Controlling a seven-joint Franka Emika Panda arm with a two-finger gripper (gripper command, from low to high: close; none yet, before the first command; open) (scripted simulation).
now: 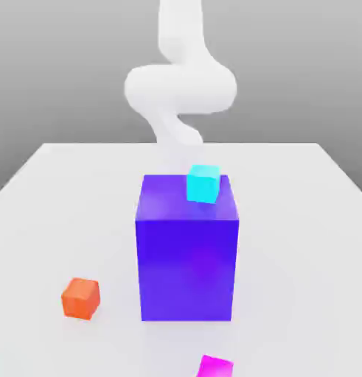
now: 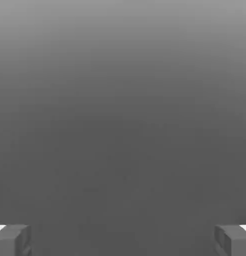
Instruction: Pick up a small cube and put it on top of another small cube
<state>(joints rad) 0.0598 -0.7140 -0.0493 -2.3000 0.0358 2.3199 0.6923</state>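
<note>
Tool point(image 2: 123, 240) fingers point(image 2: 12, 239) spread wide; cyan cube point(image 1: 203, 183) atop blue block point(image 1: 187, 250).

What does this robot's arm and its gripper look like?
The arm is plain white, smooth and rounded like a thick bent tube, with no cables or markings visible. The gripper has two blocky grey fingertips with white behind them.

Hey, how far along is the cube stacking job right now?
Nothing looks stacked yet among the small cubes: the cyan cube sits on the big blue block, while the orange cube and magenta cube lie apart on the table. The end effector is open and empty. Picking and placing both remain.
</note>
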